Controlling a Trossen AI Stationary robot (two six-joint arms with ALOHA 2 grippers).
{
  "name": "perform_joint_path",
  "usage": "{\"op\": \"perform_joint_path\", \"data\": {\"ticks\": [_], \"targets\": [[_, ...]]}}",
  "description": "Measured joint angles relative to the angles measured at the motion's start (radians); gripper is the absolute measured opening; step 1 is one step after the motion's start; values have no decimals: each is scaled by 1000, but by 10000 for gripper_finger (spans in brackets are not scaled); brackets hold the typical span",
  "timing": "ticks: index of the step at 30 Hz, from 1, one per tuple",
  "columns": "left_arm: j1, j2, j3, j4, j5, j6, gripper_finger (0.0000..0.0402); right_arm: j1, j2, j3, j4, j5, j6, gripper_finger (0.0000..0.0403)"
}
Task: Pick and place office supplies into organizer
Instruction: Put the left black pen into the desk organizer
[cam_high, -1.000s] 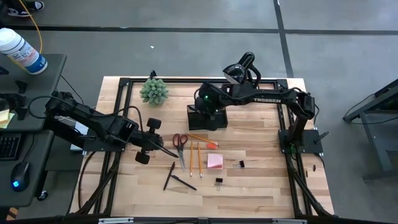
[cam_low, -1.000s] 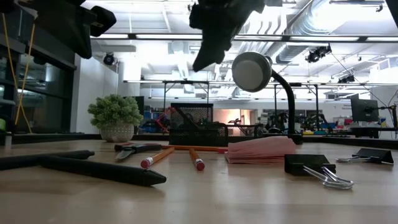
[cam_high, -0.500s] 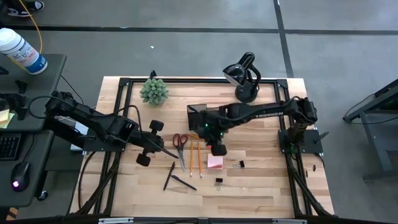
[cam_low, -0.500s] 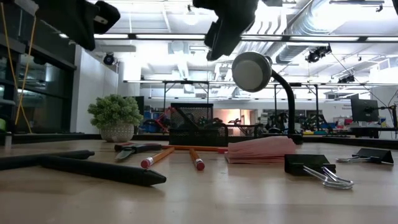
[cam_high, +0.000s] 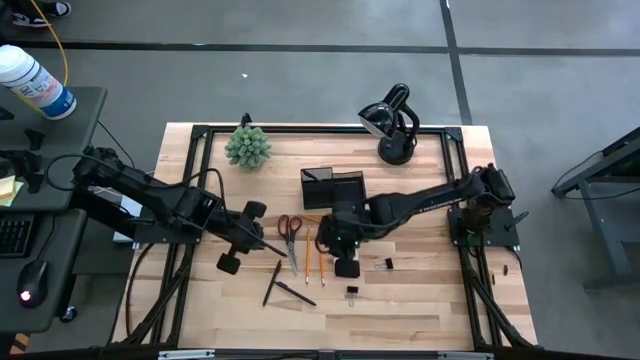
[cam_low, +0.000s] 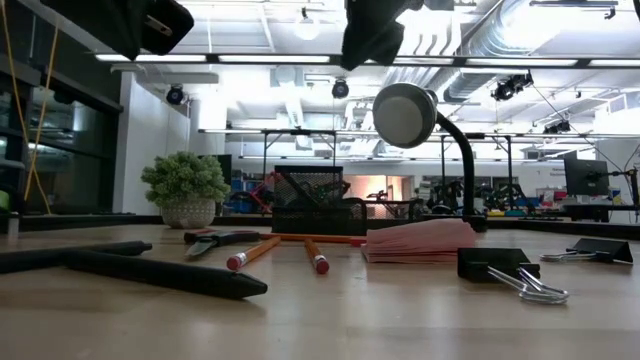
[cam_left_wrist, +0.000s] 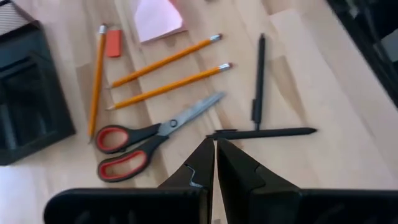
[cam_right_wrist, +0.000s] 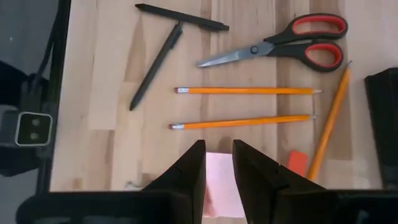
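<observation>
The right gripper has swung from the organizer to above the pink pad, fingers apart; left gripper closed. Three pencils, two pens, one scissors.

A black desk lamp stands at the table's far edge. A small green spiky plant sits near the opposite far corner.
</observation>
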Motion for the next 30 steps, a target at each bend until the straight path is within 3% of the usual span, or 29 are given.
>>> {"op": "perform_joint_path", "data": {"ticks": [6,12,20,23,30], "targets": [[-1,0,0,-1,20,2,10,66,1,-79,64,25,144,74],[-1,10,0,-2,72,-234,10,113,2,-189,211,30,239,74],[-87,21,0,6,115,-395,10,160,2,-263,553,220,300,74],[-152,22,0,9,78,-452,10,171,15,-250,604,292,320,74],[-322,22,0,8,-90,-544,10,174,91,-170,600,266,338,74]]}}
